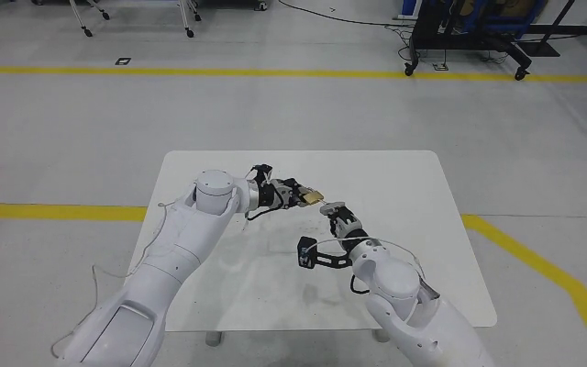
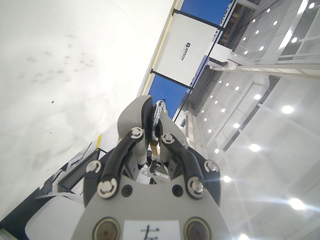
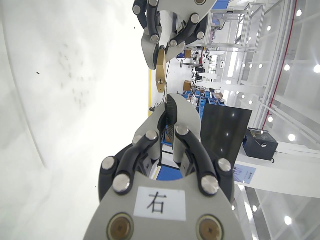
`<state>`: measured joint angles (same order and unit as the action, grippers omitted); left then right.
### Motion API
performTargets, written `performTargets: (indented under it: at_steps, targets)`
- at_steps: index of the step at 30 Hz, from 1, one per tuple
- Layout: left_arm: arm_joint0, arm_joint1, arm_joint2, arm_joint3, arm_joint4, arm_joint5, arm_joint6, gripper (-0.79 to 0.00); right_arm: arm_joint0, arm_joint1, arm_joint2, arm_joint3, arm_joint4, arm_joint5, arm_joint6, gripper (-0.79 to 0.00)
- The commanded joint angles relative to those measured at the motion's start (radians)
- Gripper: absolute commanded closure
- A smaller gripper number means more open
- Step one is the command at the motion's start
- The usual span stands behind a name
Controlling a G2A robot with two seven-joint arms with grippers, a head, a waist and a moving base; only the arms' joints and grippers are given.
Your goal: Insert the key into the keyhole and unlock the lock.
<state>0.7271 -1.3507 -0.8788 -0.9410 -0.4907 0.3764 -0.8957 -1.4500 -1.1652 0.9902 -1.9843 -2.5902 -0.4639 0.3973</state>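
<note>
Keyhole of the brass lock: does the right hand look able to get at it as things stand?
Probably yes. The left hand holds the lock in the air with its keyhole end turned toward the right hand, which sits close by with nothing between them.

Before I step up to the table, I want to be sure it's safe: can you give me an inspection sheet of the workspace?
Surface: white table, with faint dark smudges.
Job's things: brass lock held above the table, its keyhole end toward the right gripper.
Clutter: nothing seen.
Grippers: left gripper, jaws shut on the lock; right gripper, jaws shut close to the lock, what they hold hidden.
Cables: thin cable beside the left arm; black floor cable beyond the table.
Surroundings: yellow floor lines; wheeled cart far off.
</note>
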Motion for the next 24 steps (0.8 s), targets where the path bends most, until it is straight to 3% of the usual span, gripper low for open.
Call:
performTargets:
  at_steps: [1, 24]
  targets:
    - [0.0, 0.0, -0.001, 0.0, 0.0, 0.001, 0.0, 0.0, 0.004, -0.002, -0.004, 0.005, -0.003, -0.006, 0.002, 0.0]
    - [0.003, -0.003, -0.012, 0.001, 0.0, 0.005, 0.003, 0.0, -0.012, -0.012, 0.014, 0.001, -0.03, -0.025, -0.018, 0.0]
